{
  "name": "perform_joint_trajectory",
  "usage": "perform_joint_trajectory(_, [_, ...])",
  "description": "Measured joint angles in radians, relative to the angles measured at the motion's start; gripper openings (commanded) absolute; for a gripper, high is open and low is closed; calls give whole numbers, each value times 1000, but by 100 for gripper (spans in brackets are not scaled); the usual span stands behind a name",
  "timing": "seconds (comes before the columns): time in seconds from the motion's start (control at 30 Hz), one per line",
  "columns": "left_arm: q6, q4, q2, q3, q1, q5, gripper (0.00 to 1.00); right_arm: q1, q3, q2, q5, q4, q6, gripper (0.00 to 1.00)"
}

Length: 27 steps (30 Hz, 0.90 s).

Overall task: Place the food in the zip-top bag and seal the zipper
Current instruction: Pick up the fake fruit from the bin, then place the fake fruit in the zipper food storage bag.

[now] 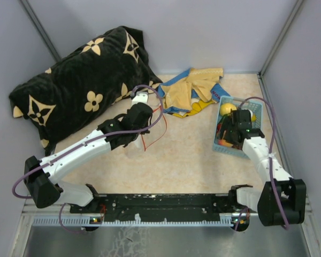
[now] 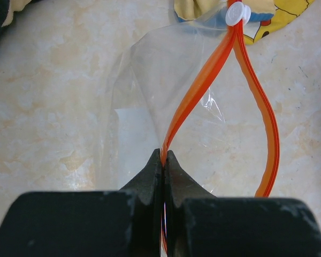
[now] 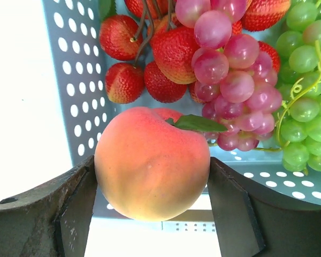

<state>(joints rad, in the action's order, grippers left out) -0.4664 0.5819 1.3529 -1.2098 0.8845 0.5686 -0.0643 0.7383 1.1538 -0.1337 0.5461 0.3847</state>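
Quick status from my end of the link. The left tool (image 2: pixel 164 160) is pressed tight together on one side of the zipper (image 2: pixel 203 85), with the red-orange strip pinched right between the tips. The other side of the strip bows out to the right, so the mouth of the zip-top bag (image 2: pixel 144 91) is gaping. The two strips meet at the little white tip (image 2: pixel 237 13) at the far end. The bag sits left of centre on the bench (image 1: pixel 182 160), its far end just beside the yellow-and-blue cloth (image 1: pixel 192 91), with the black flower-print pillow (image 1: pixel 80 85) behind it. The plastic is see-through and I can't spot anything inside it.

Over on the right, the right tool (image 3: pixel 155 206) is clamped on a peach-coloured fruit (image 3: pixel 150 155) with a green leaf on top, one finger snug against each side. It's at the light-blue basket (image 3: pixel 75 80), which is well apart from the bag near the bench's right edge. I honestly can't tell if the fruit is lifted clear of the basket floor or resting on it. The strawberries (image 3: pixel 171 51), purple grapes (image 3: pixel 230 80) and green grapes (image 3: pixel 305 107) are in the basket behind it, and the overhead view shows a lemon (image 1: pixel 228 108) at the far end.
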Motion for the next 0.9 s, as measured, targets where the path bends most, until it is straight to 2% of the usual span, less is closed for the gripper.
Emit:
perform_joint_trajectory(0.2, [4,-15,1,-2,0,-24,0,0,43,-74,16,50,0,57])
perform_joint_trajectory(0.43, [14,-29,3,-7,-1,-61,0,-34,104,-173,124,63,14,54])
perform_joint_trajectory(0.9, [18,-43,7,-18,-1,-119,0,-394,201,-188,180,-99,145,54])
